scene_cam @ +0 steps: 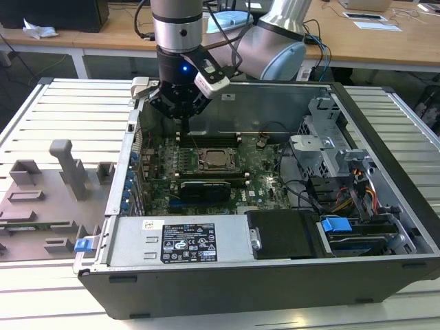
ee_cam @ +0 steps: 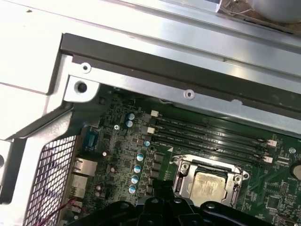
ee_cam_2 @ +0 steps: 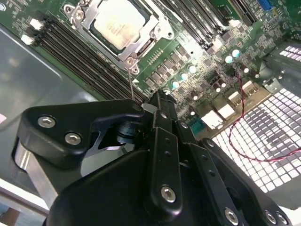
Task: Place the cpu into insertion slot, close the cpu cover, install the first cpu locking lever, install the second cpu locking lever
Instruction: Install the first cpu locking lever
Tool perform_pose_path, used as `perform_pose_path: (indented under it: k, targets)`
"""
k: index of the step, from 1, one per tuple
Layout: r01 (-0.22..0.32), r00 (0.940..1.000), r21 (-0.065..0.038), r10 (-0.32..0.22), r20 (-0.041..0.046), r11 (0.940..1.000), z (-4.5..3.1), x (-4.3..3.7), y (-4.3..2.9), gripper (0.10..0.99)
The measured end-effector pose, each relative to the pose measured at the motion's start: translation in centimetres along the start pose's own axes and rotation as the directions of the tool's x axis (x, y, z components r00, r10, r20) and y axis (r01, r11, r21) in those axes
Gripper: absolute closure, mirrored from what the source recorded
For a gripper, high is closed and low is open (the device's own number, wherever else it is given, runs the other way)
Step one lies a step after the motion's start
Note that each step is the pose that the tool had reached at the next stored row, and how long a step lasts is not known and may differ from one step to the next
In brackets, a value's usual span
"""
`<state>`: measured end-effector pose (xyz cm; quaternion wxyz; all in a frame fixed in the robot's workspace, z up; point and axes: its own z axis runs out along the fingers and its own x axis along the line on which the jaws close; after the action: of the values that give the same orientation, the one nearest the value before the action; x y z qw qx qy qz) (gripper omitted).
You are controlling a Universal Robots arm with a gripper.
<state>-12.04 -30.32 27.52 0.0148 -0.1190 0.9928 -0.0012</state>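
Note:
The cpu (scene_cam: 214, 159) (ee_cam_2: 117, 22) (ee_cam: 207, 184), a small silver-topped square, lies in the insertion slot (ee_cam_2: 132, 61) on the green motherboard. The cpu cover (ee_cam_2: 156, 23) (ee_cam: 180, 165), a thin silvery frame, lies flat around the chip. A thin wire locking lever (ee_cam_2: 130, 82) rises from the socket's corner up to my fingertips. My gripper (scene_cam: 184, 127) (ee_cam_2: 159, 96) hangs shut just above the board, beside the socket towards the case's back wall, and nothing shows between its fingers.
Long black memory slots (ee_cam_2: 70, 52) (ee_cam: 211, 136) flank the socket. A black expansion card (scene_cam: 201, 190) lies on the near side of it. The power supply (scene_cam: 179, 240), drive cage (scene_cam: 330, 148) and case walls (ee_cam: 155, 70) close in the board. Grey fixtures (scene_cam: 69, 168) stand at the exterior view's left.

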Motion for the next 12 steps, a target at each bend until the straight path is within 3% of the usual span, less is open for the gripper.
perform_pose_path:
  k: [8,12]
  targets:
    - [-0.014,0.9999,0.001,0.014,-0.0002,0.9999,0.39,0.29,0.28,0.980]
    - [-0.022,0.9998,0.001,0.022,-0.0001,0.9998,0.96,0.40,0.40,0.980]
